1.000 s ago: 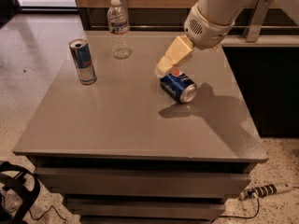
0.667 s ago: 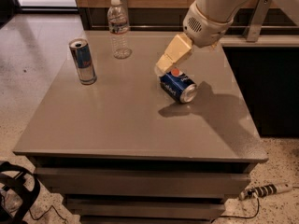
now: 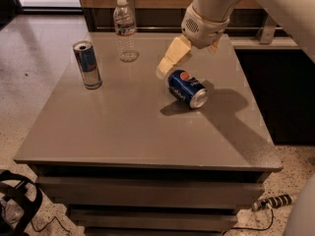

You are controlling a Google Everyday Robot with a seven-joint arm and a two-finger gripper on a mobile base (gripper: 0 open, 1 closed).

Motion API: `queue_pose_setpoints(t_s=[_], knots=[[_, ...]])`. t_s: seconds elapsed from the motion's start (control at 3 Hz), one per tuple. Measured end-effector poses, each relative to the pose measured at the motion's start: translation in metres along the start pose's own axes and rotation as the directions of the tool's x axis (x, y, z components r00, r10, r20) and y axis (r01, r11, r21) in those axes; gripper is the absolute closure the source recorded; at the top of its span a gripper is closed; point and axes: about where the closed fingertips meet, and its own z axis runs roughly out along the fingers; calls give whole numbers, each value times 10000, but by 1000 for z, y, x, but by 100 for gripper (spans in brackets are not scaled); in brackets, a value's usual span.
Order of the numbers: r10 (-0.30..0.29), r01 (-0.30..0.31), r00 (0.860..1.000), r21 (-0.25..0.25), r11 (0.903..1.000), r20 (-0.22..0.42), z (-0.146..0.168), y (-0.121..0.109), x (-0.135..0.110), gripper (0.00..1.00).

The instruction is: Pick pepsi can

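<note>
pepsi can [image 3: 187,88] lying on table [image 3: 123,132], pincer [image 3: 167,67] just above-left, perhaps touching, bottle [image 3: 125,31] behind

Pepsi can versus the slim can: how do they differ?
The pepsi can lies on its side; the slim can stands upright. The pepsi can is short, stout and dark blue; the slim can is taller, blue and silver. The gripper hangs by the pepsi can, far from the slim can. Both rest on the table.

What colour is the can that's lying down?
The pepsi can is dark blue with a red-white-blue logo, camera view. The gripper hovers just above it.
</note>
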Motion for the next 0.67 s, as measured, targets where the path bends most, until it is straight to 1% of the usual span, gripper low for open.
queue_pose_setpoints(t_s=[0.33,0.67], knots=[[247,-241,9985,145,9996,-483,16,-4,-7,0],[570,-527,9938,472,9975,-955,28,-11,-13,0]])
